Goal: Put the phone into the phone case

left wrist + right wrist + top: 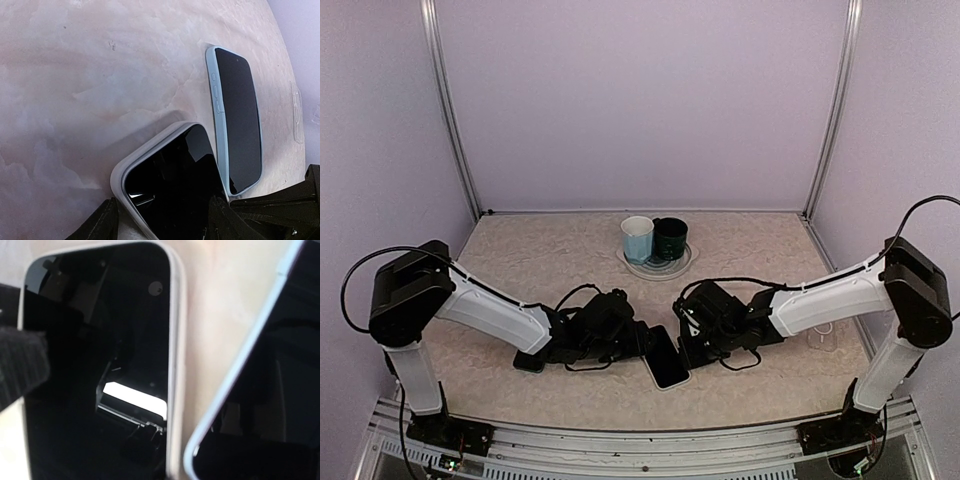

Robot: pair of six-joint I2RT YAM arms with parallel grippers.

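A phone [235,115] with a light blue edge and dark screen lies flat on the table, face up, also seen in the right wrist view [280,390]. Just left of it is the grey-rimmed phone case [150,142], showing a glossy black face inside its rim [175,365]. My left gripper [162,220] has a finger on each long side of the case, part open. In the top view the case shows between the left gripper [636,340] and the shut right gripper [690,335]. The right fingers do not show in their own view.
At the back middle a light blue cup [637,240] and a dark green cup [670,238] stand on a pale plate [660,266]. A small clear object [823,338] lies near the right arm. Metal frame posts and lilac walls bound the table.
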